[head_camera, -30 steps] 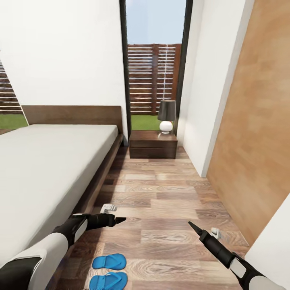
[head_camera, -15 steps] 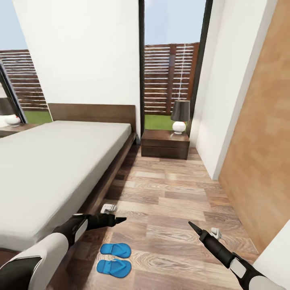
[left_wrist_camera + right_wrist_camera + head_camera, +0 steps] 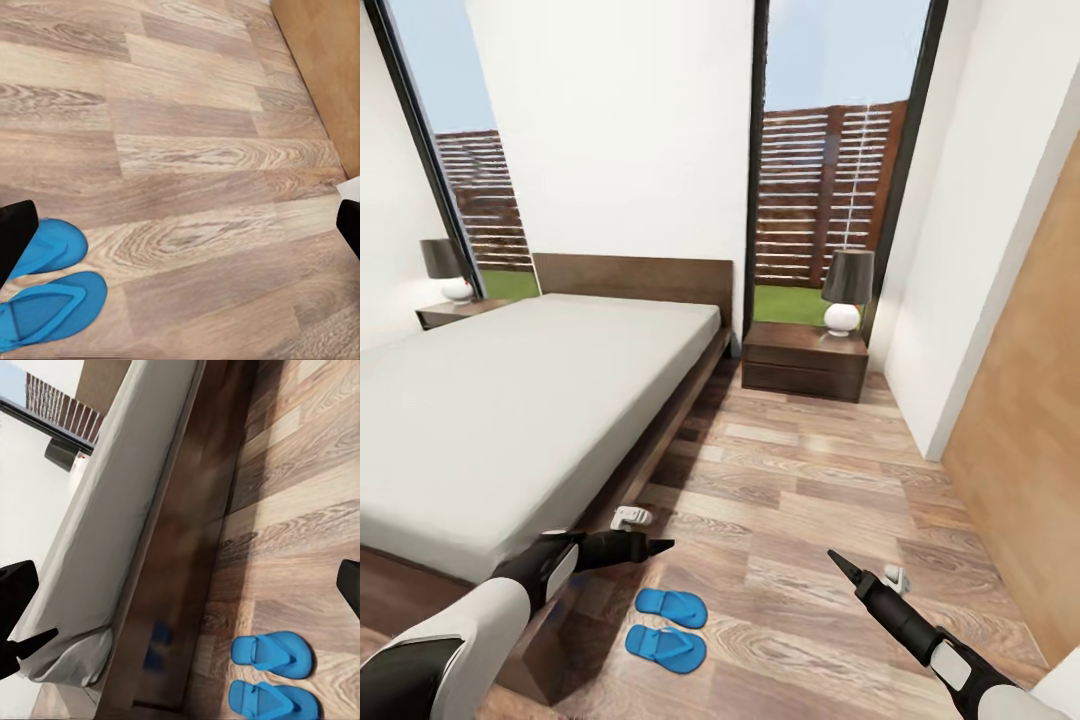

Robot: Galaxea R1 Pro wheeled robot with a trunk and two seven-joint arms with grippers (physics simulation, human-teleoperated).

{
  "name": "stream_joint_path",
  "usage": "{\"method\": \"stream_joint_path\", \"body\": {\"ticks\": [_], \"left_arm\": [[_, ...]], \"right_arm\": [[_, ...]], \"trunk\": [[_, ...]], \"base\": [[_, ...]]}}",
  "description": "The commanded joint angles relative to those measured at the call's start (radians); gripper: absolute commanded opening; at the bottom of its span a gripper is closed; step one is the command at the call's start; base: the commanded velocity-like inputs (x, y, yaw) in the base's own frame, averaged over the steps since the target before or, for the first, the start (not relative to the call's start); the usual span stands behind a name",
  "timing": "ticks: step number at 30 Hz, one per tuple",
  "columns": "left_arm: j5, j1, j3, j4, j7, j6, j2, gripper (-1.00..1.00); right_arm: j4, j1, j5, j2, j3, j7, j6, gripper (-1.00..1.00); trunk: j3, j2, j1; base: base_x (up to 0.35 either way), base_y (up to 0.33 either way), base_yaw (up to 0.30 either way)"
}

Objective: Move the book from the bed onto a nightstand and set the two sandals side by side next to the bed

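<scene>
**Both Claws Empty; View Swung Toward the Bed; Sandals Paired on the Floor**

The left gripper hangs over the floor just beside the bed frame, its tips drawn to a point in the head view, while its own wrist view shows dark finger edges at opposite borders; whether it is apart or together cannot be told; nothing is held. The right gripper hangs over open floor, likewise empty, with the same conflict between views; its state cannot be told.

Change over the last second: the whole head picture has shifted, which is camera motion, not motion of the objects; the bed now shows far more of its mattress, and a second nightstand with a lamp has come into view at its far side. Both arms hold the same pose in the picture throughout.

Meaning for the task: the two sandals lie side by side on the floor close to the bed's foot corner, so that part appears satisfied; the book cannot be seen on the visible mattress, so its location is undetermined.

Containers: the near nightstand has two closed drawers, contents hidden; its top carries only a lamp, leaving free surface.
</scene>
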Motion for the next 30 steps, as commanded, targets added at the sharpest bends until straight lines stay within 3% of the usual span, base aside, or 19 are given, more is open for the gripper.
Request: {"method": "stream_joint_path", "body": {"ticks": [1, 18, 30], "left_arm": [[-0.008, 0.000, 0.008, -0.001, -0.005, 0.007, 0.000, 1.00], [-0.008, 0.000, 0.008, -0.001, -0.005, 0.007, -0.001, 1.00], [-0.008, 0.000, 0.008, -0.001, -0.005, 0.007, -0.001, 1.00]], "right_arm": [[0.000, 0.000, -0.002, 0.000, -0.002, 0.004, 0.006, 1.00], [0.000, 0.000, -0.002, 0.001, -0.002, 0.004, 0.006, 1.00], [0.000, 0.000, -0.002, 0.001, -0.002, 0.004, 0.006, 1.00]], "trunk": [[-0.001, 0.000, 0.000], [-0.001, 0.000, 0.000], [-0.001, 0.000, 0.000]], "base": [[-0.004, -0.005, 0.246], [-0.004, -0.004, 0.246], [-0.127, -0.135, 0.245]]}}
